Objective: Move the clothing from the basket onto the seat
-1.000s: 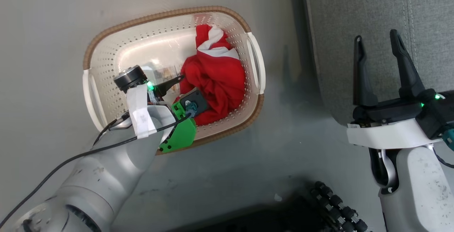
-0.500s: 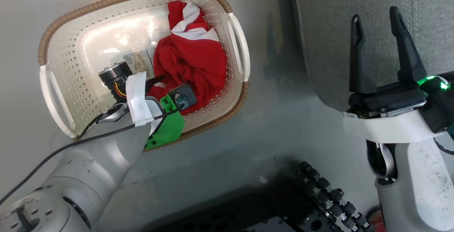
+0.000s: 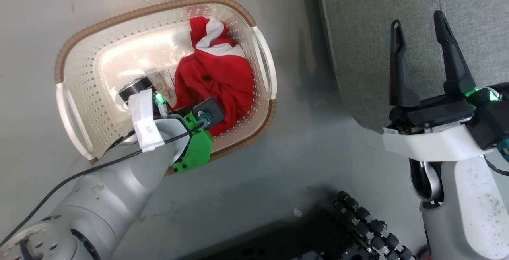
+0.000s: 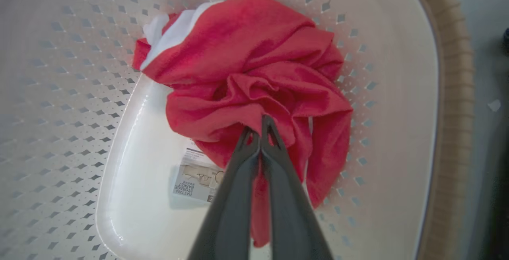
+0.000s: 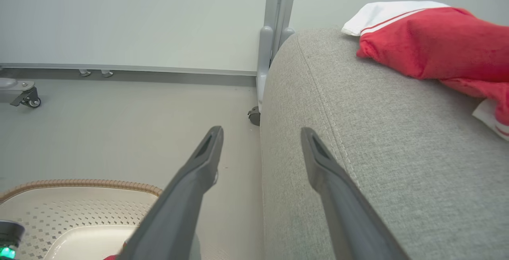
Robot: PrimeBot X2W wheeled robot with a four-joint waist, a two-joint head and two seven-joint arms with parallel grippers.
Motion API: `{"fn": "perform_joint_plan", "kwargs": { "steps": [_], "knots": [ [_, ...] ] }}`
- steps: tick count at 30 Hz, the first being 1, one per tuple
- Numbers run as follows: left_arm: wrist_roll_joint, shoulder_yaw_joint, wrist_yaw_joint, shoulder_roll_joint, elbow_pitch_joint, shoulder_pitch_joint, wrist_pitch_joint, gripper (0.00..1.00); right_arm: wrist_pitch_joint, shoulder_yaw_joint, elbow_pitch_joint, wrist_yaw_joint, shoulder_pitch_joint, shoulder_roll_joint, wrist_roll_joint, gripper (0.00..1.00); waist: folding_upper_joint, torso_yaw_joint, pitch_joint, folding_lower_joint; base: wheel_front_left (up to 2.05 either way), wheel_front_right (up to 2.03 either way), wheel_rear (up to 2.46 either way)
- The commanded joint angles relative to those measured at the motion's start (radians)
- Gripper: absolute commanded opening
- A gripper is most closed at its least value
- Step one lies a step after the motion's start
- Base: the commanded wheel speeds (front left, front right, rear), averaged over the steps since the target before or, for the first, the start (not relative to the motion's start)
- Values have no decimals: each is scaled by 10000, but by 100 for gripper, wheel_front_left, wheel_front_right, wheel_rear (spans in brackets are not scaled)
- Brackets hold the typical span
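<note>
clothing (image 3: 216,77) (image 4: 254,81): crumpled red pile with a white panel. It is inside the basket, bunched at the end nearest the seat, lying on the basket floor and against the perforated wall.
left gripper (image 4: 260,127): down in the basket, fingers clenched together. The tips pinch a fold near the pile's middle, and red fabric shows between the fingers lower down.
label sticker (image 4: 195,178): flat on the basket floor, one edge under the pile, just beside the left fingers.
basket (image 3: 139,11) (image 4: 59,93) (image 5: 79,208): cream, perforated, brown woven rim, white handle at each end. It sits on the floor near the seat, not touching it.
floor (image 3: 278,164): pale grey.
seat (image 3: 377,33) (image 5: 377,152): big grey upholstered cushion with a rounded edge and visible seams.
red-and-white garment (image 5: 437,41): lies on top of the seat, with white striped trim at its edge.
right gripper (image 3: 417,18) (image 5: 262,132): at the seat's edge, fingers spread wide with nothing between them.
wheeled post (image 5: 274,33): grey, upright, behind the seat's corner.
</note>
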Motion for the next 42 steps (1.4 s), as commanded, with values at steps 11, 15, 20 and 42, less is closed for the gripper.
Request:
{"fn": "perform_joint_plan", "kwargs": {
  "steps": [11, 15, 20, 42],
  "knots": [
    [-1139, 1146, 747, -296, -1025, 1364, -1141, 0, -30, 165, 388, -14, 916, -20, -270, 100, 0, 1044, -3156, -1, 0, 0, 0],
    [-964, 2169, 1758, 289, -2840, 2404, -1107, 0, -30, 231, 560, -14, 1293, -44, -315, 100, 0, 1261, -4113, -1, 0, 0, 0],
    [-712, 3419, 2238, 602, -4573, 3439, -1113, 0, -30, 330, 780, -14, 1713, -103, -286, 100, 0, 1519, -5097, -1, 0, 0, 0],
    [662, 6919, 2366, 301, -9049, 6603, -1116, 0, -30, 1226, 1659, -14, 3319, -206, -42, 100, 0, 1951, -8595, -1, 0, 0, 0]
  ]
}}
